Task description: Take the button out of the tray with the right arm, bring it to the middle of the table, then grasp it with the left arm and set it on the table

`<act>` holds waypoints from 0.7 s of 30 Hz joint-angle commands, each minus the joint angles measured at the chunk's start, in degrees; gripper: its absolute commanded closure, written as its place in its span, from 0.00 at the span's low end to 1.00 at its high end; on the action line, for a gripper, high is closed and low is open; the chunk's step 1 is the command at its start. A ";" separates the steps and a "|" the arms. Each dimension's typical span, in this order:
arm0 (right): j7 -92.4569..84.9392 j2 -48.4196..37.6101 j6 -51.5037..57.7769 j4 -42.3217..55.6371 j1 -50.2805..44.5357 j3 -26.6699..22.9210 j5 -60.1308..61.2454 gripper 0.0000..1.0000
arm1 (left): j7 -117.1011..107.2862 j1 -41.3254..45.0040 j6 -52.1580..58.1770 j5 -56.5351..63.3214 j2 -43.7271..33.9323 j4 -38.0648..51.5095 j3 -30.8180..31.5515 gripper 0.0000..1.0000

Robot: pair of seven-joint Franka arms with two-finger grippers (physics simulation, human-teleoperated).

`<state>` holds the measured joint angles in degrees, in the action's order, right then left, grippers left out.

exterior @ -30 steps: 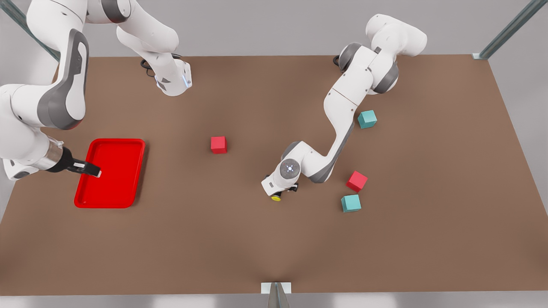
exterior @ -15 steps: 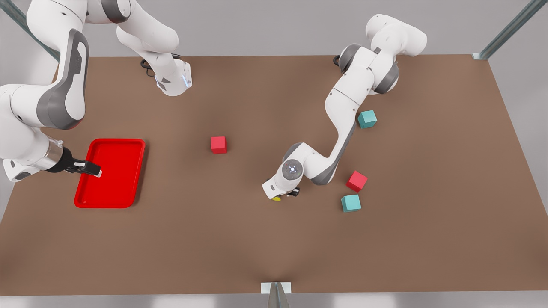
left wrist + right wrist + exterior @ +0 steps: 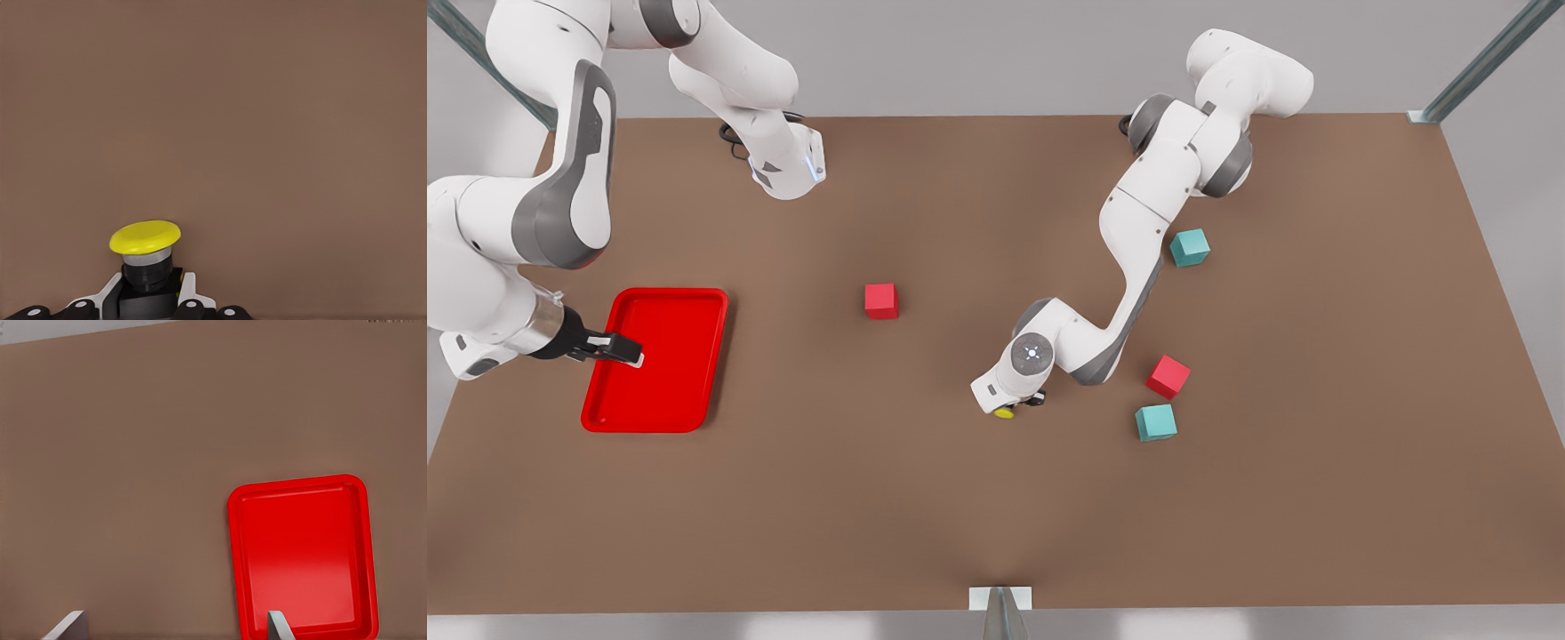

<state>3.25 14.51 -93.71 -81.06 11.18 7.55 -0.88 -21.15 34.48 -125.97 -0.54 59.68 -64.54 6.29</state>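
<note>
Here the button (image 3: 145, 239) shows a round, slightly domed yellow cap on a pale grey collar above a small black boxy body. In the left wrist view the left claw (image 3: 143, 308) has its fingers closed against the sides of that black body, cap pointing away from the wrist. In the front view the left claw (image 3: 1021, 404) sits low over the middle of the surface (image 3: 925, 498), the yellow cap (image 3: 1005, 412) peeking out beneath the wrist, well apart from the tray (image 3: 660, 418).

The right claw (image 3: 624, 353) hangs over the tray's side nearest the surface's edge on the front view's left. Its fingertips (image 3: 279, 627) are spread wide with nothing between them, the red tray (image 3: 303, 553) lying below.
</note>
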 commanded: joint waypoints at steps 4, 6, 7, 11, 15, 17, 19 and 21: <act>-1.05 -0.09 0.02 0.11 0.06 0.01 0.00 0.00 | -0.38 1.02 0.90 0.27 -0.18 0.03 -1.28 0.46; -1.14 -0.09 0.02 0.03 -0.02 0.01 0.00 0.00 | -0.47 2.26 2.74 0.62 -0.44 0.03 -3.65 0.46; -1.14 -0.09 0.02 0.03 -0.02 0.01 0.09 0.00 | -0.82 2.34 3.89 0.62 -0.62 0.12 -3.74 0.46; -1.05 -0.09 0.02 0.03 -0.02 0.01 0.17 0.00 | -3.37 2.34 4.59 0.62 -1.14 0.12 -3.74 0.45; -1.14 -0.09 0.02 0.03 -0.55 0.10 -0.79 0.00 | -4.25 2.34 4.59 0.62 -0.97 0.03 -3.74 0.45; -1.23 -0.09 0.02 0.03 -0.55 0.01 -0.97 0.00 | -4.78 2.43 4.50 0.54 -0.62 -0.15 -3.65 0.45; -1.14 0.00 -0.33 2.13 -0.55 0.01 -1.14 0.00 | -5.48 2.61 4.15 0.45 -0.18 -0.15 -3.65 0.45; -1.06 0.52 -0.42 2.31 -0.73 0.01 -1.32 0.00 | -5.57 2.61 4.06 0.45 -0.09 -0.15 -3.65 0.45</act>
<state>2.50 14.90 -93.90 -79.08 10.44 7.55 -1.99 -23.50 37.06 -121.97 -0.10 59.62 -64.72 2.63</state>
